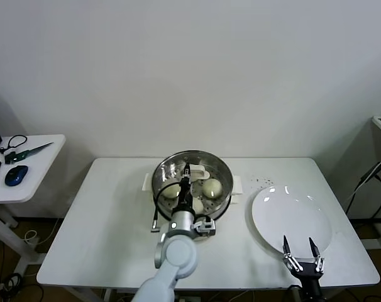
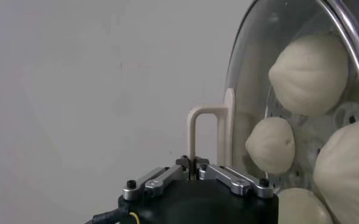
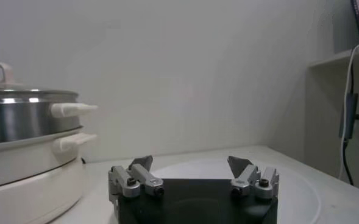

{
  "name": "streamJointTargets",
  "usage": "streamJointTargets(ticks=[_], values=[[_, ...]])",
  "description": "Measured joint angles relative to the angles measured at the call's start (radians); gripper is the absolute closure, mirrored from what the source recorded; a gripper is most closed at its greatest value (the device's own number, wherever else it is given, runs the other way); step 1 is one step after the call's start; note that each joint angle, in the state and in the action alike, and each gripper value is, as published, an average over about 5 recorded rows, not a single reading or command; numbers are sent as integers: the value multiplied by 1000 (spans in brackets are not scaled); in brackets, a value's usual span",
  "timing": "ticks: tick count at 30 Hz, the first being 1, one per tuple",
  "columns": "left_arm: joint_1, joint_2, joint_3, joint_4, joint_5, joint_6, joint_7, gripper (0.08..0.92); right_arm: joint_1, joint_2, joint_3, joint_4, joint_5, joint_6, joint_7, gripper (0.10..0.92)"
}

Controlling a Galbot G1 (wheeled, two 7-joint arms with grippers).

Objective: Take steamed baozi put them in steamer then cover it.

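Lid [image 1: 192, 182] is held by its cream handle [image 2: 205, 137], which is pinched between the clenched fingers [image 2: 158, 180] of the left gripper [image 2: 193, 172], directly ahead of the fingertips. The glass sits over the steamer [image 1: 222, 200], and in the right wrist view its metal rim looks level on the pot, so the covering step is judged nearly finished. Through the glass, just beyond the fingers, the baozi [image 2: 309, 74] are seen resting on the perforated tray; four are visible.

For a clean finish, the rim is best checked for an even seat all round before the handle is let go. The fingers are then to be spread only enough to clear the handle, and drawn straight back, level, so the lid is not lifted.

The right gripper [image 1: 302, 257] is parked with its fingers spread wide at the near edge of the plate [image 1: 291, 217], grasping nothing, well apart from the steamer.
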Motion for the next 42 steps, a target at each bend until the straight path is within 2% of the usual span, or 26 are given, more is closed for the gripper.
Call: streamJointTargets(ticks=[10, 14, 20, 25, 32, 37, 42], values=[[-1, 20, 5, -2, -6, -8, 1, 850, 3, 3, -1, -1, -2, 3, -1, 203], [6, 33, 16, -19, -25, -2, 13, 758, 7, 4, -2, 1, -2, -4, -1, 203], [23, 59, 34, -69, -72, 18, 31, 551, 12, -1, -6, 8, -2, -17, -1, 203], [43, 88, 38, -126, -119, 33, 40, 412, 18, -2, -12, 9, -1, -27, -1, 203], [89, 142, 16, -226, -237, 19, 6, 216, 15, -6, -28, 22, 2, -36, 22, 203], [138, 176, -50, -304, -442, -21, -65, 179, 9, -15, -37, 31, -5, -37, 44, 203], [202, 193, -189, -350, -753, -96, -134, 177, 11, -20, -43, 36, -17, -34, 61, 203]])
